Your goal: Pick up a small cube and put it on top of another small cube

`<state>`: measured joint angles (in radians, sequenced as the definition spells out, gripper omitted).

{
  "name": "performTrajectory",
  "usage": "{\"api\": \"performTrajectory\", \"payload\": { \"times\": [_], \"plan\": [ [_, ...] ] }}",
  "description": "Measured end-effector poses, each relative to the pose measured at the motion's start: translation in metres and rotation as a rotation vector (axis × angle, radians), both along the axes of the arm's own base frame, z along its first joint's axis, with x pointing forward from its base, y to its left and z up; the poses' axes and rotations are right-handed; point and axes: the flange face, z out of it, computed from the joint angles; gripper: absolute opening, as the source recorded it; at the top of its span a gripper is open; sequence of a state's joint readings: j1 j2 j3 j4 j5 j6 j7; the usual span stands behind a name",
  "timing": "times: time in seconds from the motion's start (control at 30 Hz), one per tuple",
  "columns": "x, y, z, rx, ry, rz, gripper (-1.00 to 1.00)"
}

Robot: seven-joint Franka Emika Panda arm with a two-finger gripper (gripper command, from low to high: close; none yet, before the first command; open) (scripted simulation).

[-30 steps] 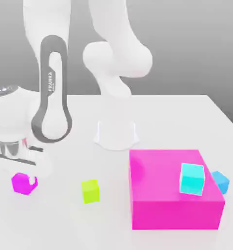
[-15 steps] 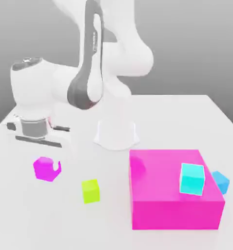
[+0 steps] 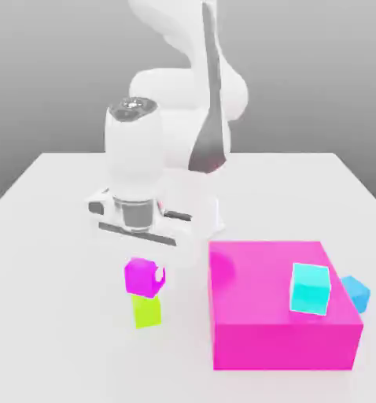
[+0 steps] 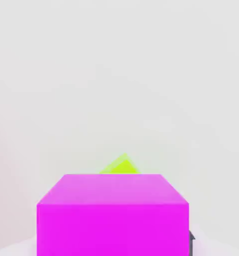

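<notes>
Hanging from the claw [image 3: 145,275] in the exterior view, the small magenta cube [image 3: 144,277] sits directly above the lime cube [image 3: 147,310], its underside almost meeting the lime top; whether they touch cannot be told. The claw is narrow, clamped on the magenta cube, and points straight down. Being a cube, it has no long axis; it is turned slightly, one corner edge toward the camera, its top level. A second ago the arm held it low over the tabletop [image 3: 57,260] far toward the exterior view's left; half a second ago it was higher and partway across; now it is over the lime cube, which has not shifted. Just to the exterior view's right stands the big pink block [image 3: 282,323] with the cyan cube [image 3: 310,288] on top and a small blue cube [image 3: 355,292] beside its right side. The gap between stack and block is slim, while bare tabletop lies open to the left and front.

From the hand view, the magenta cube [image 4: 113,215] shows one flat face and its top, square to the camera, with a corner of the lime cube [image 4: 120,165] peeking past it.
</notes>
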<state>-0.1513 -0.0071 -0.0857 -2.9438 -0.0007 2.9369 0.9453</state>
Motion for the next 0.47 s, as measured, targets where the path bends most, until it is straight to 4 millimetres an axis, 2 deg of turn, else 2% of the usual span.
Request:
{"api": "performTrajectory", "payload": {
  "times": [0.03,0.2,0.27,0.47],
  "plan": [
    [-0.001,0.000,-0.004,0.000,0.000,-0.001,1.00],
    [0.001,0.005,-0.004,0.000,0.000,0.016,1.00],
    [0.000,0.001,-0.003,0.000,0.000,0.002,1.00],
    [0.001,0.000,0.042,0.001,0.000,0.000,1.00]
  ]
}}
